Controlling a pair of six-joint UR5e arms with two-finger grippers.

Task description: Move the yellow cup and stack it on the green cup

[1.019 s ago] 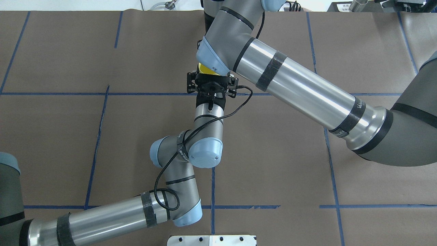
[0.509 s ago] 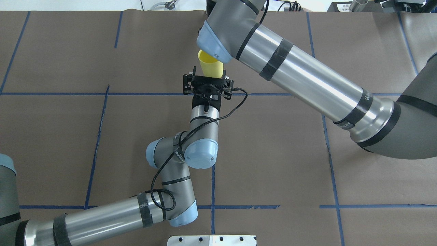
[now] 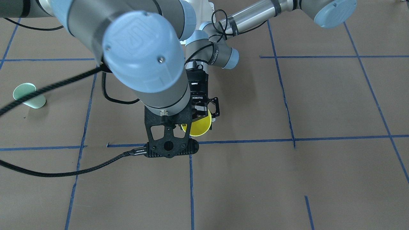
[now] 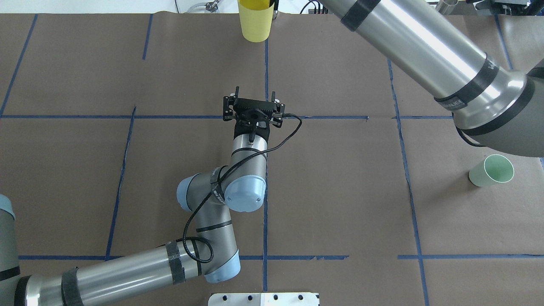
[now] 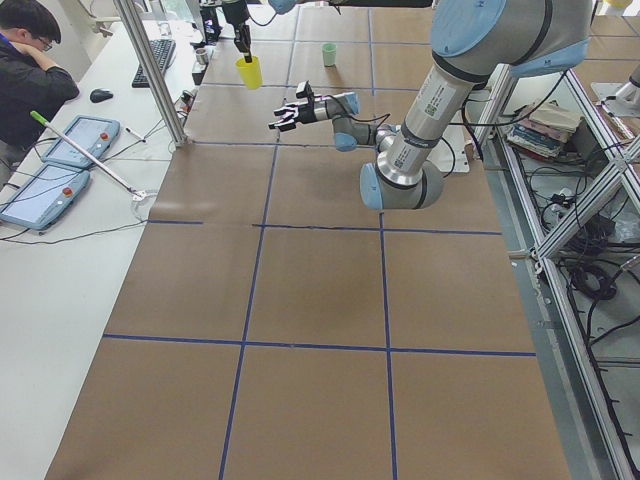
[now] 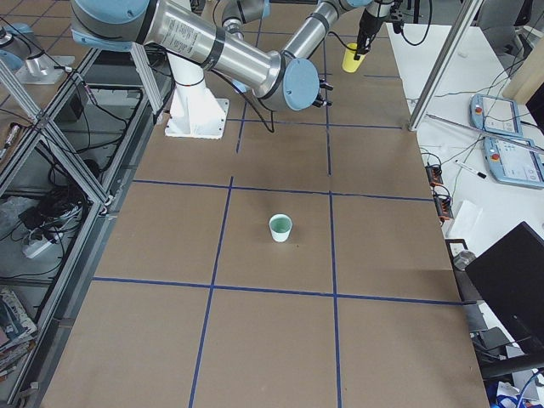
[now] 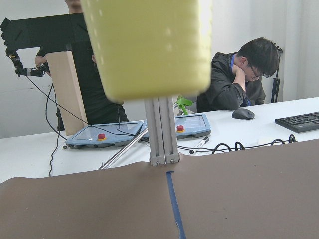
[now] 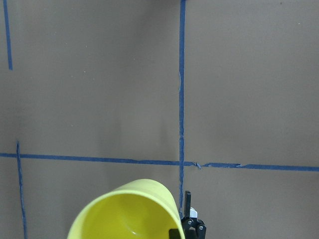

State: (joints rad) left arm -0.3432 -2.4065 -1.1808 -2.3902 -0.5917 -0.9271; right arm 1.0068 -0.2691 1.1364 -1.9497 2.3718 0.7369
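Two arms work over a brown desk. Clenched on the rim, the right gripper has just lifted the yellow cup away to twelve o'clock. The left gripper, now released, stays central. Handover looks done; the green cup waits at three o'clock.

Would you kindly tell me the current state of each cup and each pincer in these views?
yellow cup: upright, held clear of the table, gripped at its rim.
green cup: upright on the table, open end up, nothing touching it.
left pincer: open, empty.
right pincer: shut on the yellow cup.
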